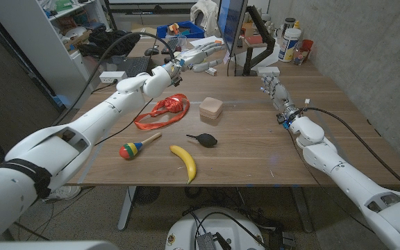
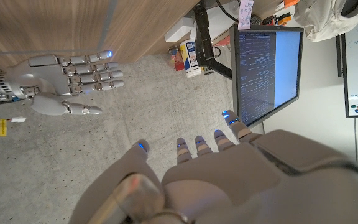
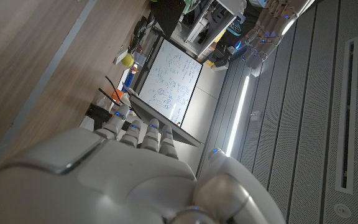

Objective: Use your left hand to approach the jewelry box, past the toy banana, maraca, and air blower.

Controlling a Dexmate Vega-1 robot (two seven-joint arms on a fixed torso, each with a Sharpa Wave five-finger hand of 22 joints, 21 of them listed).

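Head view shows your left robot hand (image 1: 198, 55) open and empty, high at the upper middle. The jewelry box (image 1: 211, 109) sits mid-desk, below it. Come down too fast and you could knock the box or catch the red ribbon (image 1: 162, 111).

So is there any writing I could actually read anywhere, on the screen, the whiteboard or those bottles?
No text is legible.
Upright computer monitor: lines of text, too small to read.
Wall whiteboard: handwriting, blurred.
White labelled bottles: labels too small.
Pink paper note: unreadable.
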